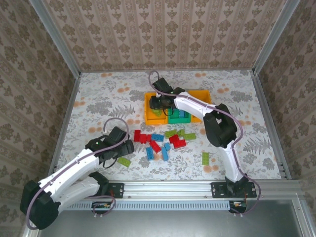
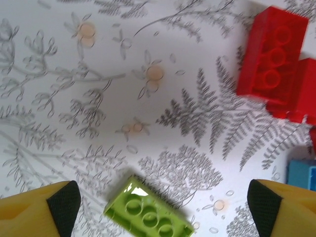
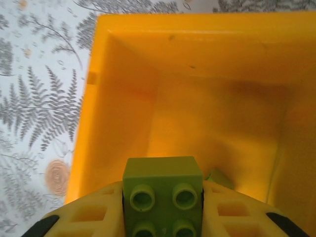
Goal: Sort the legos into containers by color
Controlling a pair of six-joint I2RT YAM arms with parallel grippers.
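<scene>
My right gripper [image 3: 162, 210] is shut on a light green lego [image 3: 162, 182], held just inside the left orange container [image 3: 123, 98], where another green piece [image 3: 220, 177] lies on the bottom. From above, that gripper [image 1: 159, 104] hangs over the left orange container [image 1: 148, 118], beside the green middle one [image 1: 177, 118] and the right orange one [image 1: 206, 95]. My left gripper [image 2: 162, 202] is open above a loose green lego [image 2: 148, 215] that lies flat on the table between its fingers [image 2: 39, 212], untouched. The top view has this gripper [image 1: 122, 149] near that lego [image 1: 124, 161].
Red [image 1: 140, 137], blue [image 1: 157, 137] and green [image 1: 189, 136] legos lie scattered mid-table in front of the containers, with a lone green one [image 1: 205, 158] to the right. Red bricks [image 2: 274, 57] and a blue one [image 2: 302, 175] lie right of my left gripper. Metal rails edge the table.
</scene>
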